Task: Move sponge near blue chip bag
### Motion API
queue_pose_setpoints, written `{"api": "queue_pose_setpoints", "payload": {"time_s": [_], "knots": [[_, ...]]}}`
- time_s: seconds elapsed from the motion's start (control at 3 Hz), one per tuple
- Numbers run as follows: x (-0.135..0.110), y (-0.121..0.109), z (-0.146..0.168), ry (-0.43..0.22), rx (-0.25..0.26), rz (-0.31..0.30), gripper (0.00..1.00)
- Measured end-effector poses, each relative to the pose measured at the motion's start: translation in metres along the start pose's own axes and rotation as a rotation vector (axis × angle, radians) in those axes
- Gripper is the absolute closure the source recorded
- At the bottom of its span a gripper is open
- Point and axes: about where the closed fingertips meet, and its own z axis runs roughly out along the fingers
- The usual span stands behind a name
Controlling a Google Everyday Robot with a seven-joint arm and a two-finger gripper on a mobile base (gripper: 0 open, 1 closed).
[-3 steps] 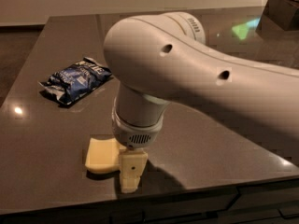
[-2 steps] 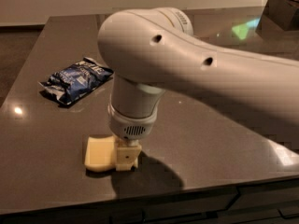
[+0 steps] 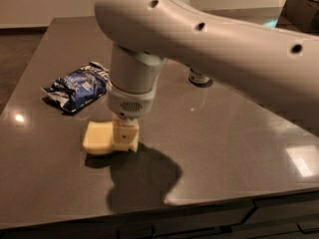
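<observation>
The pale yellow sponge (image 3: 97, 136) is held in my gripper just above the dark tabletop (image 3: 224, 148), front left. The blue chip bag (image 3: 77, 86) lies crinkled on the table behind and to the left of the sponge, a short gap apart. My gripper (image 3: 125, 136) points straight down and grips the sponge's right part, hiding it. The big white arm (image 3: 209, 39) spans the view from the upper right and covers much of the table behind.
The base of a can (image 3: 200, 77) shows behind the arm near the table's middle. A dark box (image 3: 298, 10) stands at the far right corner. The table's front edge (image 3: 199, 208) runs close below the sponge.
The gripper has shifted back and slightly left, holding the sponge's right part. The sponge has moved with it toward the chip bag, which has stayed in place.
</observation>
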Motion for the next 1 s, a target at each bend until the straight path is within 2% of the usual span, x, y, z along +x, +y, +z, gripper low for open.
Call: {"api": "queue_pose_setpoints", "payload": {"time_s": [0.33, 0.67, 1.0], "knots": [[-0.020, -0.071, -0.019, -0.051, 0.039, 0.124, 1.00], [-0.029, -0.120, -0.026, -0.076, 0.086, 0.212, 0.97], [-0.029, -0.140, -0.022, -0.063, 0.132, 0.229, 0.75]]}}
